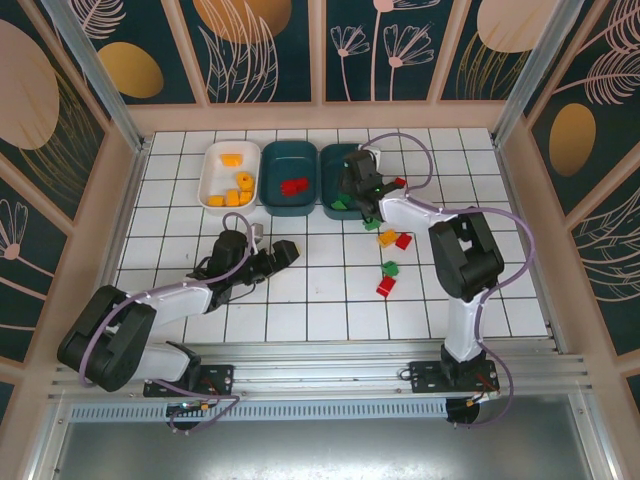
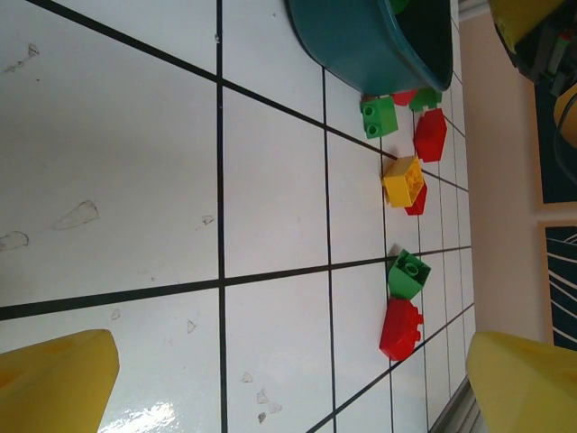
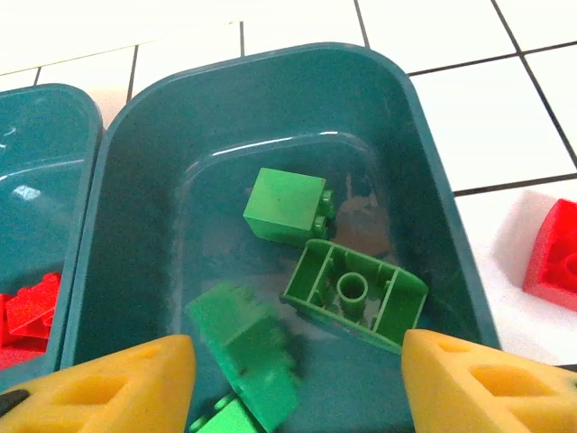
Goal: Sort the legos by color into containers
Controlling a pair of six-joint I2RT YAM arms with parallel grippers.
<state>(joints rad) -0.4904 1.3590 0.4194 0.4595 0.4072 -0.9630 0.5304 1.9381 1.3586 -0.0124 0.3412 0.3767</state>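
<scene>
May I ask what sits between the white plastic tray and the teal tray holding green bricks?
Top view: another dark teal plastic tray, holding red bricks.

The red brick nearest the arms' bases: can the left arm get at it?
Probably yes: the left gripper is open and faces the red brick across bare tiles, though a green brick sits close beside it.

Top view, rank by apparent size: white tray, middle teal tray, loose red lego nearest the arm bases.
1. white tray and middle teal tray: look alike in size, so no ranking between them.
2. loose red lego: far smaller.
</scene>
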